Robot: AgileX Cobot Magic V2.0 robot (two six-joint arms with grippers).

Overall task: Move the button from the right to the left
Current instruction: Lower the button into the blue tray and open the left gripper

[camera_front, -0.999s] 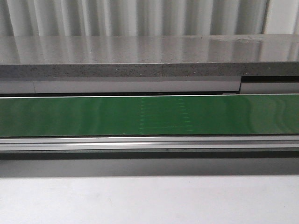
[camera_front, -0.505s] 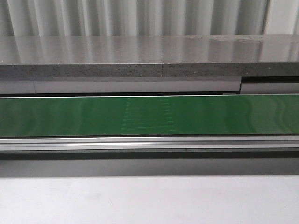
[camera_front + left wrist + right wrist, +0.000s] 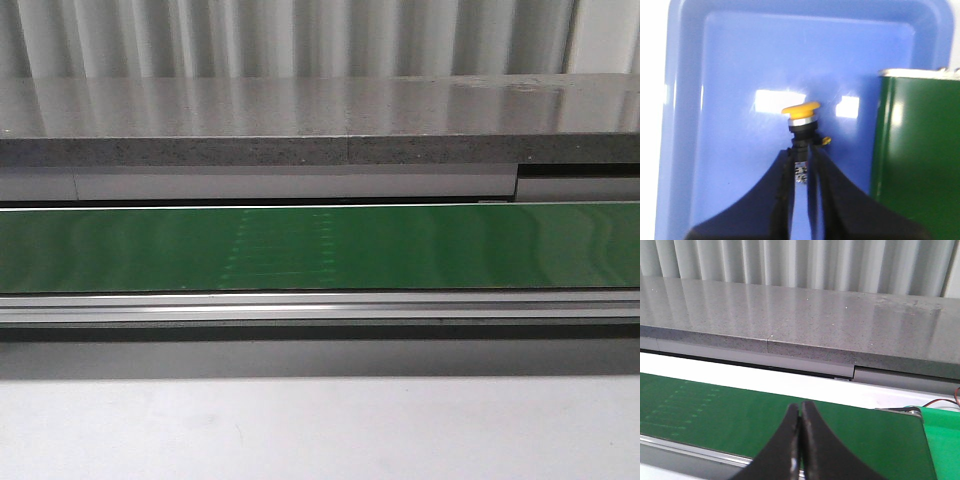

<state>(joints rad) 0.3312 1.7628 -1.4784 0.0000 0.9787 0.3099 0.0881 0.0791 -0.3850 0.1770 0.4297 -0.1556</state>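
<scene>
Now, left pincer point(image 3: 804, 150): grasping button point(image 3: 801, 116) by its body, above blue tray point(image 3: 730, 75).
Right pincer point(image 3: 800, 412): clenched, empty.
Handling: probably light, rigid; smooth cap looks slippery.

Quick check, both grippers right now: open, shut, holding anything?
Left gripper: shut on the button, above the blue tray.
Right gripper: shut, holding nothing, over the green belt.
</scene>
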